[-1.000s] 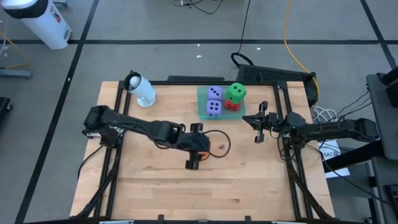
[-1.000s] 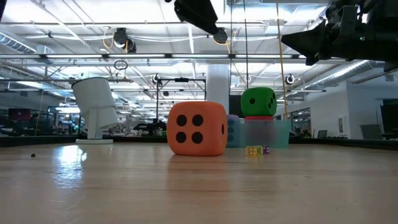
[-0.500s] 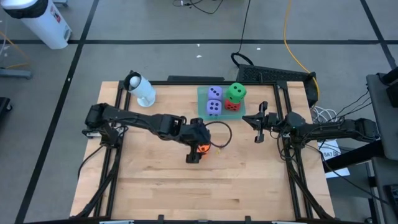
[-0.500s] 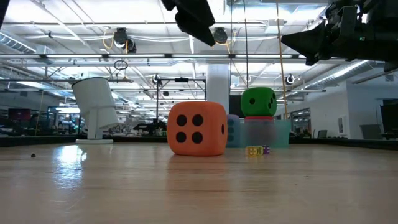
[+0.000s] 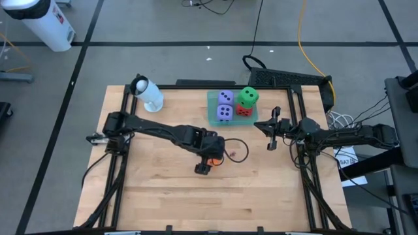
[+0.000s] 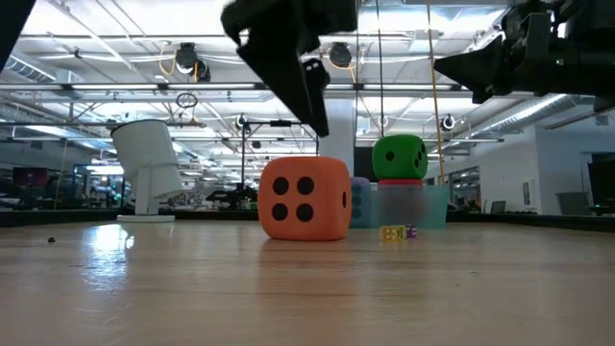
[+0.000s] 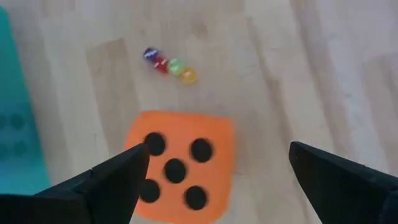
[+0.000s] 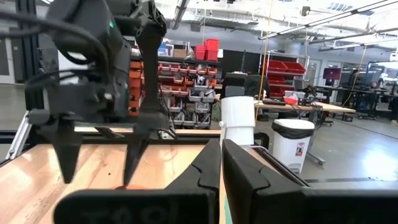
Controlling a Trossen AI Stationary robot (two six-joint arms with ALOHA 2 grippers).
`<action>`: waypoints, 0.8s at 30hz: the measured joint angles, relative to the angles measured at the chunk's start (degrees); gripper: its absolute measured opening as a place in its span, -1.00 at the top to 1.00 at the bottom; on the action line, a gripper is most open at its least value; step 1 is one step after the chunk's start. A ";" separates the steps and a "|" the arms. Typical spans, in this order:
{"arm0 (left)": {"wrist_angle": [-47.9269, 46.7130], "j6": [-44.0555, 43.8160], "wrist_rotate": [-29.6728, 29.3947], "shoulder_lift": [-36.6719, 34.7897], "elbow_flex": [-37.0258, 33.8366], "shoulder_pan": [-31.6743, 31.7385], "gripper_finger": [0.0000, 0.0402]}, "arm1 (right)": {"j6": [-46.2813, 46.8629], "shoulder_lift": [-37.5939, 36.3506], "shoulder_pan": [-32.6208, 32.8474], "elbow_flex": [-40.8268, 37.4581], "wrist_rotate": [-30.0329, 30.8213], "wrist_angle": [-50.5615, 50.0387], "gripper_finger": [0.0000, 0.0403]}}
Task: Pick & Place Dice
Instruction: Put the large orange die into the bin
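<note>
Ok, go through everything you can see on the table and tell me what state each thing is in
Orange die: on the bare wood, five pips up, not held.
Left gripper: open, above the orange die.
Right gripper: shut, empty, off to the side.
Green die: stacked on the red die in the tray.
Two purple dice: in the tray.

Both arms (image 5: 157,130) are dark, near-black, built of slim tubular links joined by bulkier rounded joints. A thin black cable (image 5: 236,149) loops beside the left hand (image 5: 208,158), whose two fingers (image 7: 93,186) are flat, tapering black blades. The right hand (image 5: 272,129) has the same matte black fingers (image 8: 205,171), long and wedge-shaped.
</note>
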 joint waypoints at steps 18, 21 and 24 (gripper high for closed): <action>-0.82 2.85 0.26 2.36 0.02 3.15 -0.99 | 0.00 0.00 0.00 0.00 0.17 0.00 0.97; -1.60 2.40 0.16 3.68 0.00 3.60 -0.99 | 0.00 -0.02 0.00 0.00 0.22 -0.02 0.97; -1.75 2.40 0.02 4.61 0.13 3.90 -0.99 | 0.00 -0.02 0.00 0.00 0.20 0.02 0.97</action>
